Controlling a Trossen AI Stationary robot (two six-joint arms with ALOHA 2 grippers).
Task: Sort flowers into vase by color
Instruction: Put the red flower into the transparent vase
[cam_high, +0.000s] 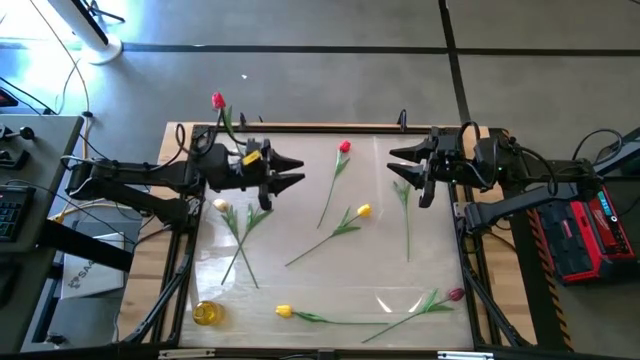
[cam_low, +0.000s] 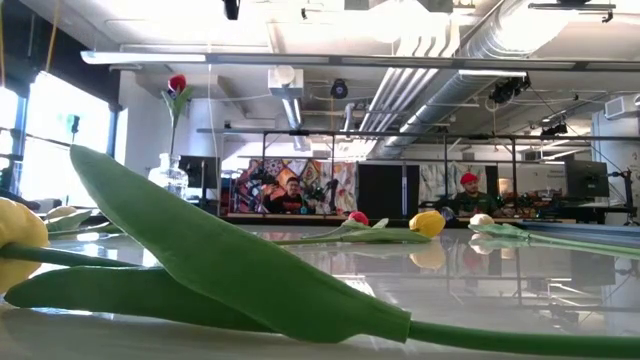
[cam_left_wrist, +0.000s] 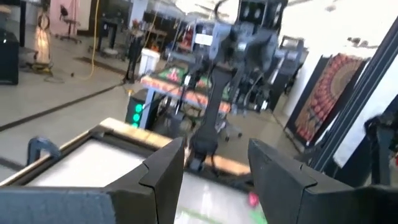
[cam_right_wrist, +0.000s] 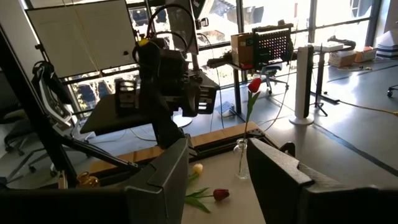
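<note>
Several tulips lie flat on the glossy table top: a red one (cam_high: 344, 147), a yellow one (cam_high: 362, 211), a cream one (cam_high: 221, 205), a second yellow one (cam_high: 284, 311) near the front edge and a maroon one (cam_high: 456, 295). Another red tulip (cam_right_wrist: 254, 85) stands upright with its stem in a clear vase (cam_right_wrist: 241, 158) at the far left corner. My left gripper (cam_high: 300, 172) hovers level above the table's left part, open and empty. My right gripper (cam_high: 392, 162) hovers level on the right, facing it, also open and empty.
A small amber glass vase (cam_high: 206, 313) stands at the near left corner. A green stem (cam_high: 406, 215) lies below my right gripper. A wooden frame (cam_high: 300, 128) borders the table. The low view shows people seated in the room behind the table.
</note>
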